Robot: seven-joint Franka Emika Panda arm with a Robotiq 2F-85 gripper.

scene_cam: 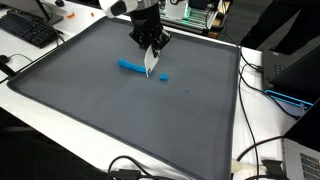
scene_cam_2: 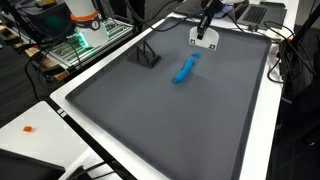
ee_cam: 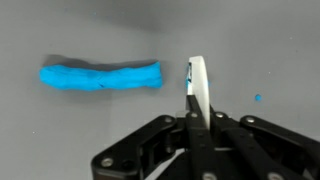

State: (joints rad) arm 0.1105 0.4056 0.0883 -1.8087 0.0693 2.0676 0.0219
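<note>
Leftmost in the wrist view, the blue strip (ee_cam: pixel 100 76) lies flat on the gray mat (ee_cam: pixel 60 130), not touching the gripper (ee_cam: pixel 197 118). Looks like putty, not just a smear. In the middle, the gripper is clamped on a thin white slab (ee_cam: pixel 199 82). Its lower end is hidden between the fingers, and there's a small blue piece on the mat behind it. Right of that sits a tiny blue speck (ee_cam: pixel 258 98).

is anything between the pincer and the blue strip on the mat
A small blue piece. It lies on the mat between the blue strip and the pincer, shut on a white blade; a blue crumb lies on its other side.
</note>
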